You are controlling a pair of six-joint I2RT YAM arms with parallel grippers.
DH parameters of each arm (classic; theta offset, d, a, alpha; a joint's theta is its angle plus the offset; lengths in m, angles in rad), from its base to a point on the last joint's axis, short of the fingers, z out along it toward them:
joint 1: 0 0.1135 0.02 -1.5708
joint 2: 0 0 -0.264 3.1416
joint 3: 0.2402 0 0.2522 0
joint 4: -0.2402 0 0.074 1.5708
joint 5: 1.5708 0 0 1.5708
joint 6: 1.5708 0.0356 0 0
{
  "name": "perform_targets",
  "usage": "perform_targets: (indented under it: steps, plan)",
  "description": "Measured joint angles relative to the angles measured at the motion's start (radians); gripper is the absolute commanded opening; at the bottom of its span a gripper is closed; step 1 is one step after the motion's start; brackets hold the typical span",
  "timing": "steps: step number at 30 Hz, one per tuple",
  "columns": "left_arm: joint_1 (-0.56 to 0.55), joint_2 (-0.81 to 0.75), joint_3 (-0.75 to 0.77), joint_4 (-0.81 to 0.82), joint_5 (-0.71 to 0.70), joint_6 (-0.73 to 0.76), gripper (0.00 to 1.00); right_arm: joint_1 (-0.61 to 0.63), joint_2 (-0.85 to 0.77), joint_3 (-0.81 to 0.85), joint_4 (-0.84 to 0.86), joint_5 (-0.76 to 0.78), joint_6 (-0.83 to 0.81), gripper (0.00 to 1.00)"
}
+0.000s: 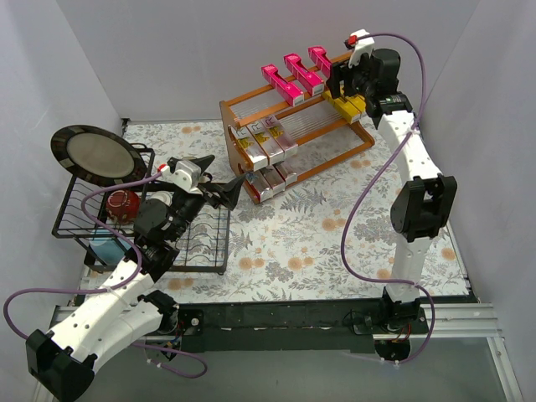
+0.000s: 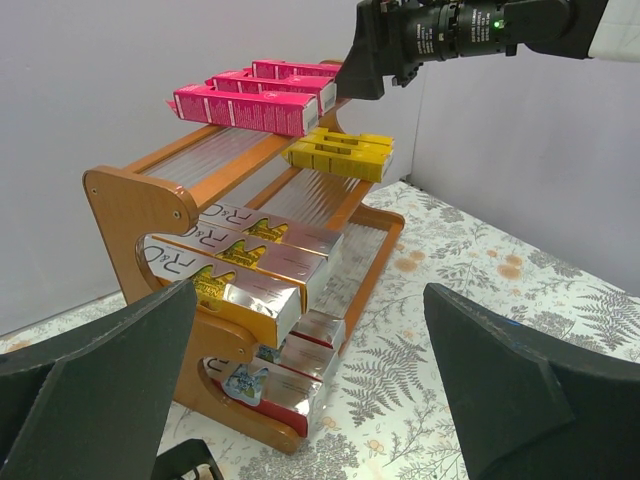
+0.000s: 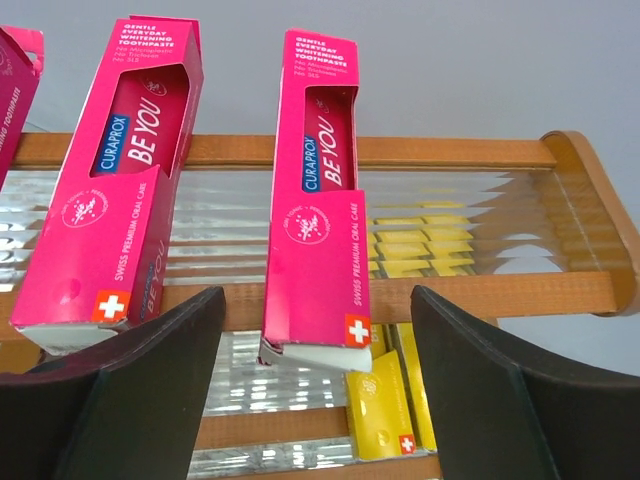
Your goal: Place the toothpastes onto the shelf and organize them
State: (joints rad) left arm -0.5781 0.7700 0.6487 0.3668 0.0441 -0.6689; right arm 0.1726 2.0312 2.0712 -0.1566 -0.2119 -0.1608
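Note:
The orange-brown wooden shelf (image 1: 228,117) stands at the back of the table with toothpastes on all three tiers. Three magenta cartons (image 1: 303,72) lie on the top tier. Yellow ones (image 1: 347,107) and gold-silver ones (image 1: 264,141) share the middle tier, and silver ones (image 1: 270,180) lie at the left end of the bottom. My right gripper (image 3: 315,390) is open at the top tier, its jaws apart on either side of the near end of a magenta carton (image 3: 320,200), not touching it. My left gripper (image 2: 310,400) is open and empty, facing the shelf (image 2: 125,195) from the front left.
A black wire dish rack (image 1: 63,219) stands at the left, holding a dark round plate (image 1: 96,155) and a red cup (image 1: 123,203). The floral tablecloth (image 1: 318,251) covers the table. White walls close in the back and both sides.

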Motion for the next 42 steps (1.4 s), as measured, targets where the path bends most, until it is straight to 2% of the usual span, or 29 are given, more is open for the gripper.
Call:
perform_targets:
  steps: [5, 9, 15, 20, 23, 28, 33, 42]
  plan:
    - [0.000, -0.006, 0.000, 0.000, -0.003, 0.000, 0.98, 0.000, -0.066, -0.046, -0.005, 0.031, 0.001, 0.93]
    - [0.000, -0.024, 0.000, 0.000, -0.011, -0.001, 0.98, 0.000, -0.207, -0.148, 0.002, 0.071, 0.005, 0.95]
    - [0.000, -0.075, 0.000, 0.000, -0.072, -0.011, 0.98, 0.001, -0.566, -0.458, 0.046, 0.164, 0.031, 0.95]
    - [0.012, -0.145, 0.003, -0.018, -0.142, -0.027, 0.98, 0.002, -0.909, -0.780, 0.100, 0.304, 0.077, 0.97]
    - [0.032, -0.191, 0.012, -0.037, -0.196, -0.043, 0.98, 0.002, -1.075, -0.912, 0.097, 0.382, 0.107, 0.98]
    - [0.047, -0.278, 0.080, -0.126, -0.290, -0.057, 0.98, 0.002, -1.341, -1.067, 0.050, 0.494, 0.180, 0.98]
    - [0.047, -0.388, 0.150, -0.234, -0.352, -0.072, 0.98, 0.002, -1.573, -1.190, 0.024, 0.537, 0.227, 0.99]
    - [0.047, -0.542, 0.150, -0.422, -0.408, -0.133, 0.98, 0.002, -1.822, -1.388, -0.034, 0.575, 0.231, 0.99]
